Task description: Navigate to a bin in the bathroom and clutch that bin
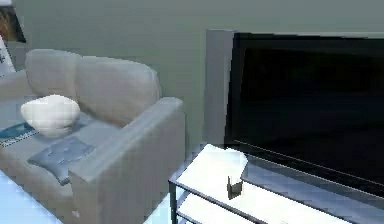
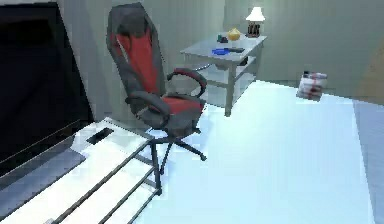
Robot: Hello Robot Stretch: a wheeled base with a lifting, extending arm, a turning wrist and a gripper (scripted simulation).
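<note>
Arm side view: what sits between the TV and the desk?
A red-and-black office chair stands between the TV and the desk, as seen in the arm side view.

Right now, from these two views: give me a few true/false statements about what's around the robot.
1. A white cushion lies on the sofa. True.
2. The TV shows a bright picture. False: its screen is dark.
3. The office chair is blue and grey. False: it is red and black.
4. A small lamp stands on the desk. True.
</note>
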